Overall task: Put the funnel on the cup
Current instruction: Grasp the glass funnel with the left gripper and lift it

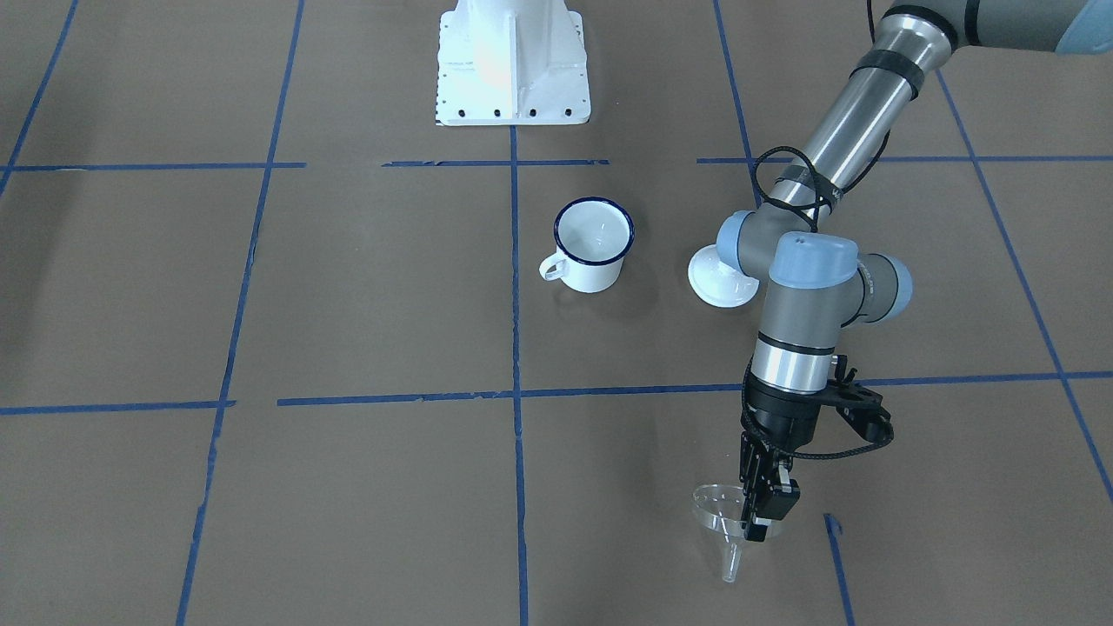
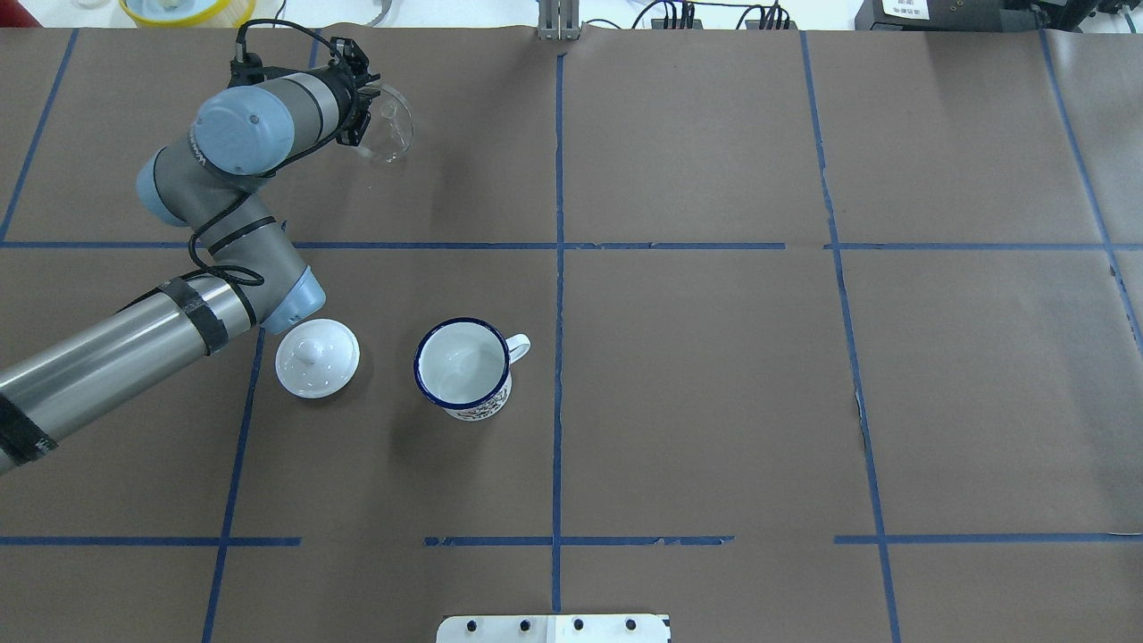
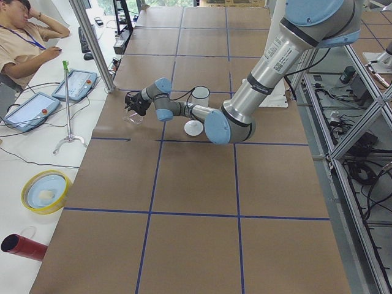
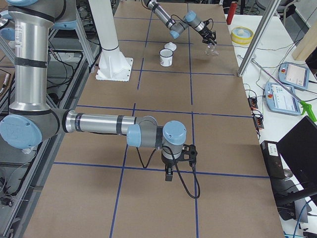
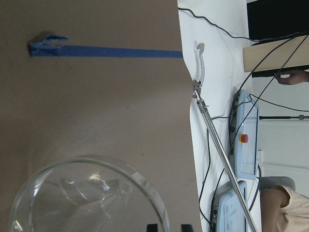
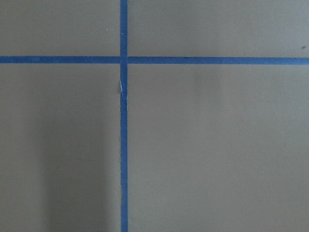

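table point(image 2: 714, 402): brown cover, blue tape grid point(image 2: 559, 357) | white bench point(image 3: 18, 177) alongside | aluminium post point(image 3: 92, 46)

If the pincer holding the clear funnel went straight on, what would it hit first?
Probably the brown table: the left pincer points down, gripping the funnel by its rim, with nothing else beneath. The funnel's spout may touch first.

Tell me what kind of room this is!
Most likely a robot lab. Two robot arms, the left arm and the right arm, work at a big table marked into squares with blue tape. Control tablets lie beside it.
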Controlling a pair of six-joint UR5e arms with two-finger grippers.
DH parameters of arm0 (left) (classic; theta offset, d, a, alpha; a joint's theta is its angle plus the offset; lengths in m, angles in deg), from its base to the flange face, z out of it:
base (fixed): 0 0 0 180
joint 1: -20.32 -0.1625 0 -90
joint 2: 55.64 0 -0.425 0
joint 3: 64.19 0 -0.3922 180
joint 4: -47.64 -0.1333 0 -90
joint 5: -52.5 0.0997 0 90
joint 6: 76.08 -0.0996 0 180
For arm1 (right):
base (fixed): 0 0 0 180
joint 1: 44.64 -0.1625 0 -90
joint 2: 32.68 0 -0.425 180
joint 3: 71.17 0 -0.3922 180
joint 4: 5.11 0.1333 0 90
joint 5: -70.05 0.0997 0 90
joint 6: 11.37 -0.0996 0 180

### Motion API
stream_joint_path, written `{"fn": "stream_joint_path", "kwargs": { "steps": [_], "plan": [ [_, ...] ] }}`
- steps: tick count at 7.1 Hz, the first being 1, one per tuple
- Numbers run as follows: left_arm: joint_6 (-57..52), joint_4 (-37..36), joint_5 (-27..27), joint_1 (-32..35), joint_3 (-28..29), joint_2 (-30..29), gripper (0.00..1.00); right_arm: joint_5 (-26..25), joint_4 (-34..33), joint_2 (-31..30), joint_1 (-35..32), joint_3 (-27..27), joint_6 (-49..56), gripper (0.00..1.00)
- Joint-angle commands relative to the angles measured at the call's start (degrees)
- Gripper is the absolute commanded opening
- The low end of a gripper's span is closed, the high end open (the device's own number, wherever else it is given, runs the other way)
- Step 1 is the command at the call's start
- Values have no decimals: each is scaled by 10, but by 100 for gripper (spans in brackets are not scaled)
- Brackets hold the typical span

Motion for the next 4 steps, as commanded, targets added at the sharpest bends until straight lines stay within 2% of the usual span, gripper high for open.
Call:
{"fn": "stream_joint_path", "kwargs": {
  "steps": [1,2,4],
  "plan": [
    [-4,0,1,0,1,-1,0,0,0,0,0,0,0,100],
    [-8,0,1,0,-2,-1,0,0,0,0,0,0,0,100],
    [-23,-10,-4,20,-90,0,0,0,0,0,0,0,0,100]
  ]
}}
